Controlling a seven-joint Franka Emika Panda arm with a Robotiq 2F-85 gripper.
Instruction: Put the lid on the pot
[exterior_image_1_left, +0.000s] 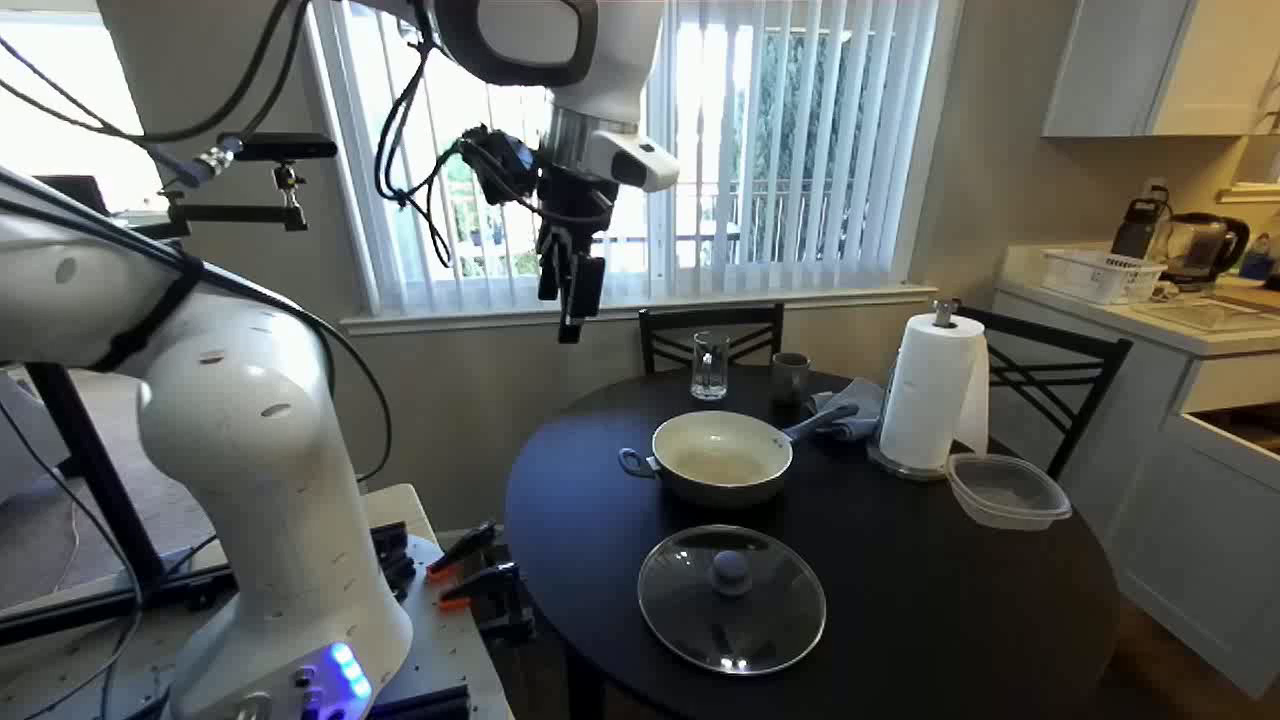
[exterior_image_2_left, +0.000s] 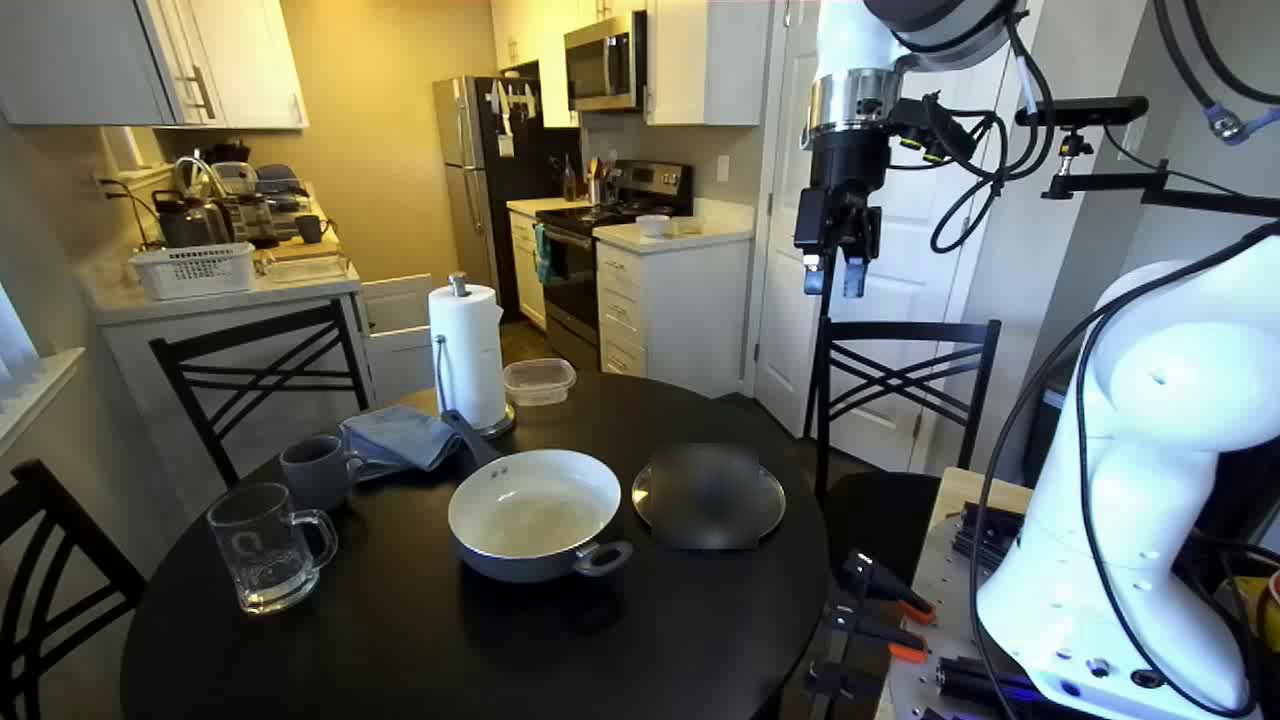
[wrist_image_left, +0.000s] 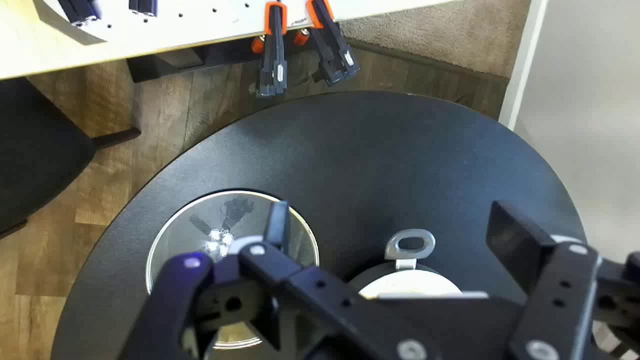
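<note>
In an exterior view, a round, metal-rimmed clear glass lid (exterior_image_1_left: 733, 607) lay flat on the near part of a round black table (exterior_image_1_left: 930, 600), its smooth dark knob (exterior_image_1_left: 731, 566) uppermost. Just beyond it on the far side stood a wide, shallow pot (exterior_image_1_left: 722, 455), cream inside and grey outside, uncovered and not touching the lid. The black gripper (exterior_image_1_left: 562, 312) hung high above, to the left of both; the wrist view showed its fingers (wrist_image_left: 515, 237) spread wide with nothing between them.

The step in hand appeared to be reaching for the lid. Doing it well called for setting the gap squarely over the knob and coming straight down until the fingers flanked it, stopping short of the glass, since a hard press risked skidding or cracking it. The knob looked rounded, so a low, centred pinch promised a surer hold than one near its crown. Then the job wanted a level lift above the pot's rim, a short carry to the far side and a gentle, centred lowering; a tilted edge might slip inside.
</note>
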